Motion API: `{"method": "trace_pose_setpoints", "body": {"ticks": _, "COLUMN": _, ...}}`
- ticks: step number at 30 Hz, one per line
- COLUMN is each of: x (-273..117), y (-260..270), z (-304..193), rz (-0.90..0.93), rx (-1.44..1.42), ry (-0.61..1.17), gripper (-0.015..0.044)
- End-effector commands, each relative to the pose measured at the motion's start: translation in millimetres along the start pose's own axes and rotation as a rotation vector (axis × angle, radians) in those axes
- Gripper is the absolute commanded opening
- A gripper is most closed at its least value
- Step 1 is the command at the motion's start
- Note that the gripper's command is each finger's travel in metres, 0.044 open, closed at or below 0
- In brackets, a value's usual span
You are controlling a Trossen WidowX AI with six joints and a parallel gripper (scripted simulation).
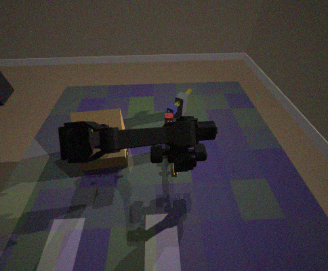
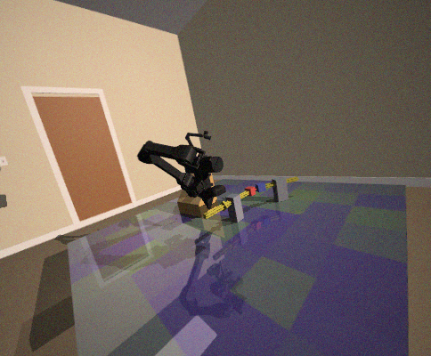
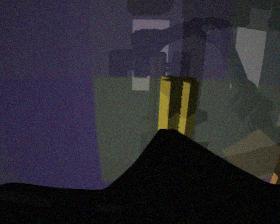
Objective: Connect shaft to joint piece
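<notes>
The second shaft (image 1: 173, 170) (image 2: 216, 210) (image 3: 164, 107) is yellow and runs through the near grey block (image 2: 236, 210). Its front end sticks out toward the camera, and a small crosspiece shows on it in the exterior view. The red joint piece (image 1: 169, 116) (image 2: 250, 190) is at the shaft's far end; how deep the shaft sits in it cannot be told. The blue piece (image 1: 171, 109) (image 2: 261, 187) joins it to the first shaft (image 2: 293, 180), held in the far grey block (image 1: 185, 101) (image 2: 281, 191). My gripper (image 2: 209, 206) (image 3: 166, 137) is shut and empty, low beside the second shaft's front part; contact cannot be told.
The orange-brown arm base box (image 1: 97, 116) (image 2: 191, 207) stands left of the shafts. The forearm and wrist hang over the near block and hide it in the top view. The patchwork floor (image 1: 258, 196) (image 2: 357, 285) shows shadows and reflections of the arm.
</notes>
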State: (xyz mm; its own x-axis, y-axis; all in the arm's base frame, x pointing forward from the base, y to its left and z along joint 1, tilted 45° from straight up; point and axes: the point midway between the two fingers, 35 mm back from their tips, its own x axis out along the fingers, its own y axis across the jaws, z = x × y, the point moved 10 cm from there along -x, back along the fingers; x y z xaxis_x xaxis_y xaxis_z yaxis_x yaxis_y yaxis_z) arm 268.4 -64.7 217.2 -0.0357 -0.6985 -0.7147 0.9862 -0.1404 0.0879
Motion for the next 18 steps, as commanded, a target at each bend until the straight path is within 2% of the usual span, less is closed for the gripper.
{"method": "trace_pose_setpoints", "body": {"ticks": 1, "x": 6.8, "y": -1.2, "z": 0.0, "rz": -0.005, "rx": -0.006, "ry": -0.004, "gripper": 0.0}}
{"method": "trace_pose_setpoints", "body": {"ticks": 16, "x": 22.9, "y": -2.7, "z": 0.4, "rz": 0.01, "rx": 0.005, "ry": -0.004, "gripper": 0.0}}
{"method": "trace_pose_setpoints", "body": {"ticks": 18, "x": 11.1, "y": 0.0, "z": 0.4, "rz": 0.009, "rx": 0.005, "ry": -0.003, "gripper": 0.0}}
